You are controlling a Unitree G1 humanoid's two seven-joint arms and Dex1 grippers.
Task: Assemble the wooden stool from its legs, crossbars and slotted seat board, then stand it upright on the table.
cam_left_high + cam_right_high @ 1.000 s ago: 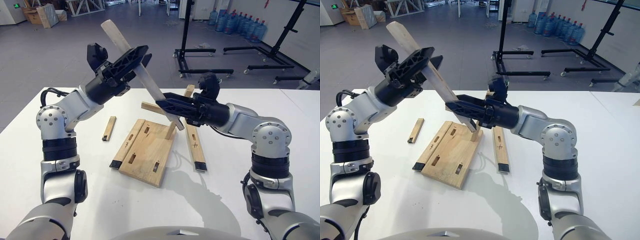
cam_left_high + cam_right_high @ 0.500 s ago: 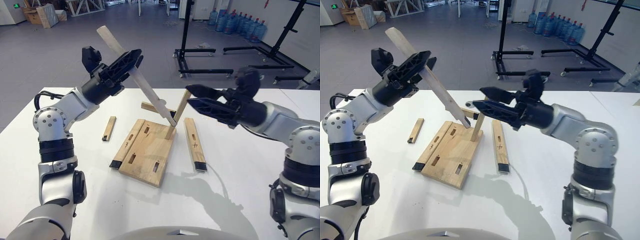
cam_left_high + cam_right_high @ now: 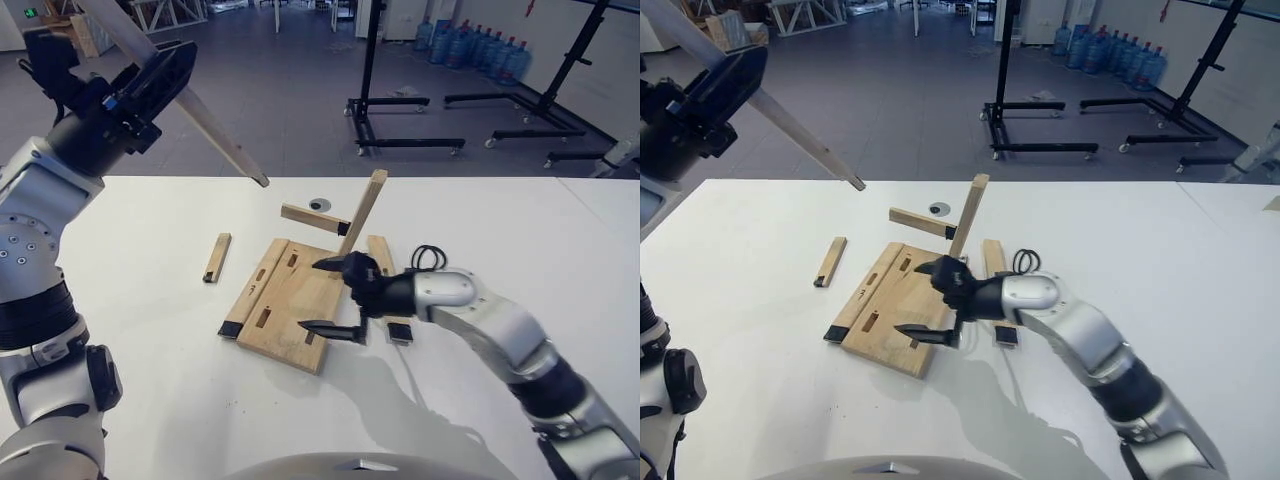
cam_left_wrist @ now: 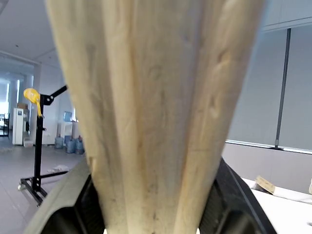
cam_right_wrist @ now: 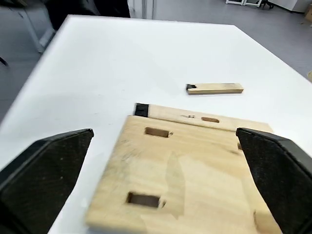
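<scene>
The left arm has swung up and out to its own side, carrying its leg clear of the board, while the right arm has dropped from beside the standing leg to hang low over the board. The white desk [image 3: 120, 330] holds everything else. The slotted seat board [image 3: 283, 335] lies flat at its middle. The left hand [image 3: 165, 80] is clamped around the held leg [image 3: 215, 140], which slants down toward the desk, its lower end in the air well apart from the board. An upright leg [image 3: 362, 210] rises tilted from the board's far right corner, with a crossbar [image 3: 312, 218] jutting from it toward the left. Another leg [image 3: 255, 290] lies tight along the board's left edge, and a third leg [image 3: 380, 250] lies flat just right of the board, partly behind the right arm. The right hand [image 3: 308, 295] hovers above the board's right part, fingers spread wide and holding nothing. A short crossbar [image 3: 217, 257] lies alone, left of the board.
</scene>
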